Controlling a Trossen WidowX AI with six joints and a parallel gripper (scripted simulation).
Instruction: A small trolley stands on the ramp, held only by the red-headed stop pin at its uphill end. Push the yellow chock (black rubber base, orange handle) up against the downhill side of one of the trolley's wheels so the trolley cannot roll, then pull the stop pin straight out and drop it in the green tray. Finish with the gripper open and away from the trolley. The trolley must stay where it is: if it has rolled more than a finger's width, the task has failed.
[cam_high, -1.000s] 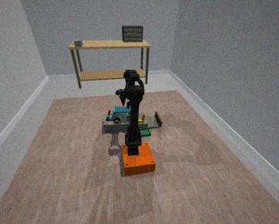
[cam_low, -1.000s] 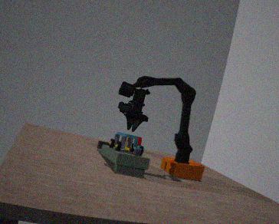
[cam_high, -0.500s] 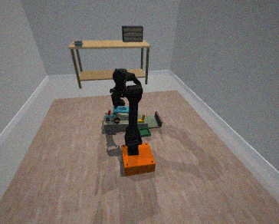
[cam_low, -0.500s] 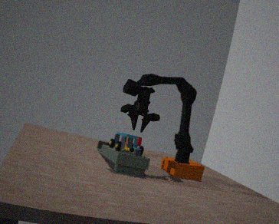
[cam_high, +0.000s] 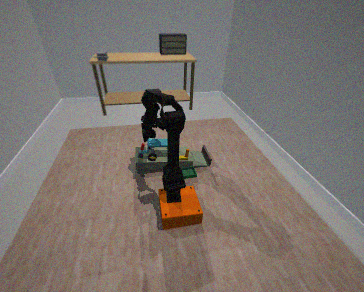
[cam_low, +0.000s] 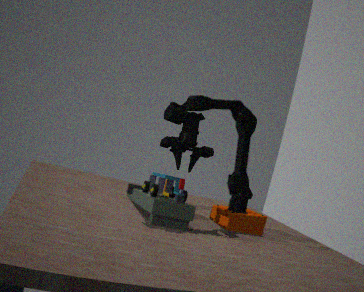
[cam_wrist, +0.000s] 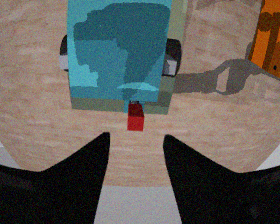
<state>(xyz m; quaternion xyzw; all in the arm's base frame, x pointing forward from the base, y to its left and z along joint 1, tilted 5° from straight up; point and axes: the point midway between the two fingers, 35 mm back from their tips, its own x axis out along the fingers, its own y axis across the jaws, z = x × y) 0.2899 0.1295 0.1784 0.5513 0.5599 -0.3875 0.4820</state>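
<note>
Facing plain grey walls (cam_high: 300, 65) (cam_low: 90, 65), wood-grain tabletop (cam_high: 90, 200) (cam_low: 75, 225) (cam_wrist: 30, 100) (streaky, pinkish-brown).
</note>
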